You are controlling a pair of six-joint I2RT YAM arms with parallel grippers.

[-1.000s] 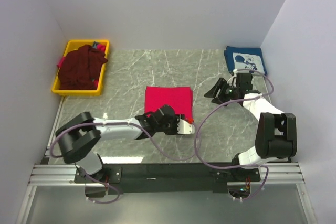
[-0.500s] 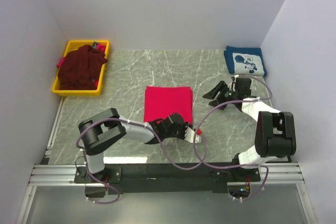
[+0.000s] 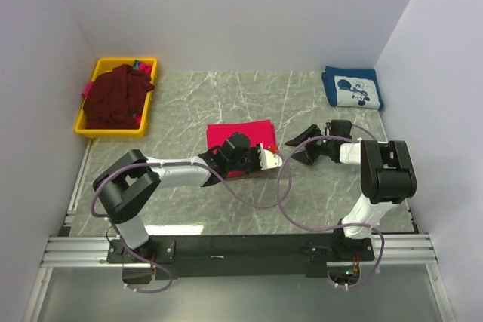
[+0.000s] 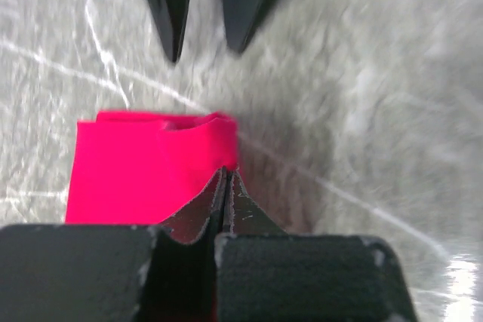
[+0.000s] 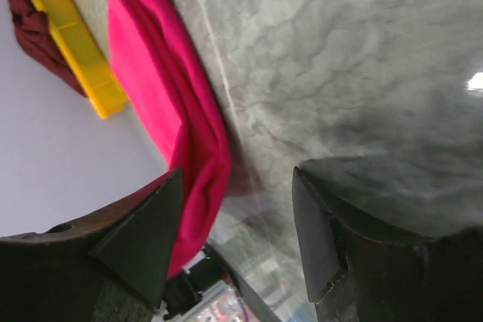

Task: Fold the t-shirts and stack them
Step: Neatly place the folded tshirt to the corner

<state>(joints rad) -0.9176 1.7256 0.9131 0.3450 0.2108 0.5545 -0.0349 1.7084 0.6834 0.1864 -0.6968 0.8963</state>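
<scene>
Left pincer (image 3: 266, 159): we see its two dark jaws pressed tight together, pinching a fold of the crimson-red t-shirt (image 3: 240, 130); in the left wrist view the cloth rises in a soft peak to the meeting tips. Right pincer (image 3: 299, 148): its jaws stand well apart, holding nothing, tapered black fingers (image 4: 170, 13) pointing at the red cloth's right edge and hovering just beside it over bare desk (image 3: 226, 213). The red t-shirt lies mid-desk as a flattened rectangle, matte and smooth, with rounded doubled edges showing in the right wrist view. The desk is a glossy grey-green marbled slab with pale veins and bright reflections. At the far right corner we note the navy t-shirt (image 3: 352, 88), folded square, its white cartoon print uppermost. At the far left, the dark maroon t-shirt (image 3: 113, 97) is heaped, rumpled, in a rigid yellow plastic bin (image 3: 113, 133), spilling over its rim.
</scene>
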